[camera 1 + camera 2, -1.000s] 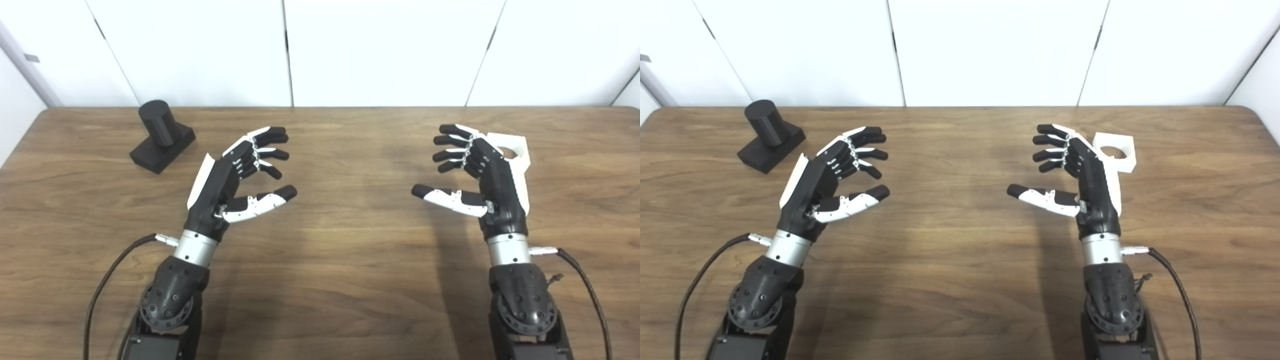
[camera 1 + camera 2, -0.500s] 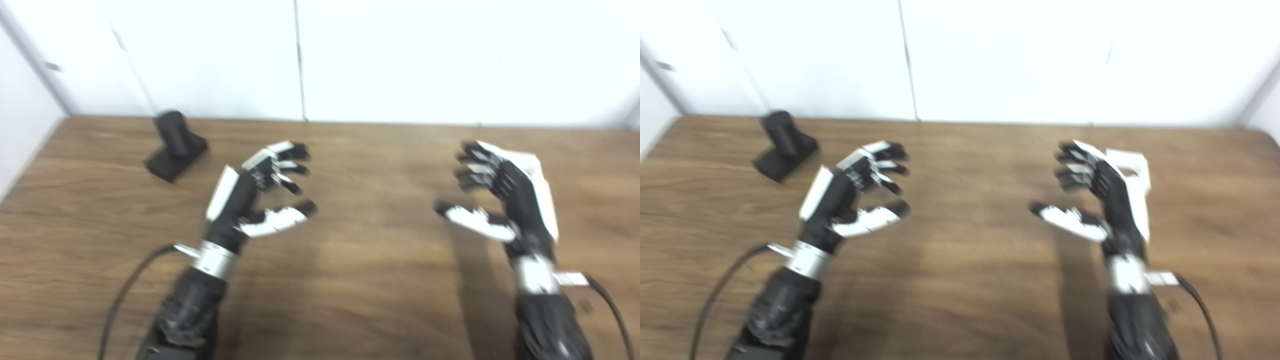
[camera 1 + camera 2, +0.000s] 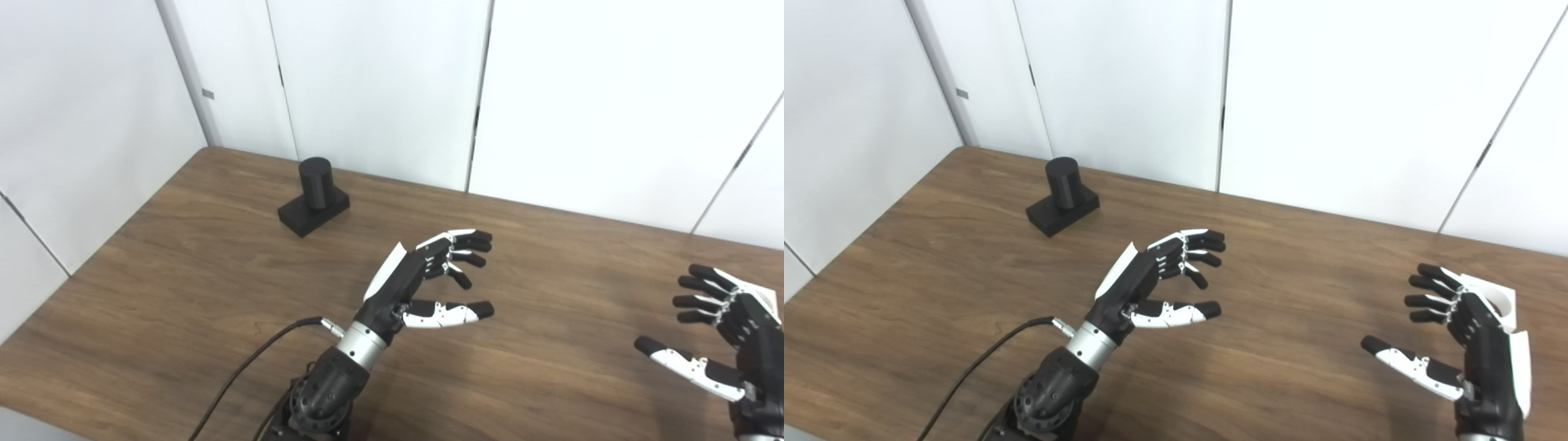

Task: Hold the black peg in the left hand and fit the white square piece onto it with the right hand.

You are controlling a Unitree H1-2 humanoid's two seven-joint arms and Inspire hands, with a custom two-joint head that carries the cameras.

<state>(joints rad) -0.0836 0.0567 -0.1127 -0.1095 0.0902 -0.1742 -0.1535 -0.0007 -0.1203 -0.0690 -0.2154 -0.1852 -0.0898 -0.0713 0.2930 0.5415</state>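
We list: black peg (image 3: 1063, 197) upright on the table (image 3: 968, 275), upper left; white square piece (image 3: 1497, 300), lower right, seemingly behind the right hand (image 3: 1470, 331). Left hand (image 3: 1151, 282) and right both spread, empty.

Peg and square piece, both lying free on my table

The black peg (image 3: 315, 197) stands upright on its flat base, far left. The white square piece (image 3: 1498, 301) with a round hole lies flat, partly hidden behind my right hand (image 3: 1476, 343).
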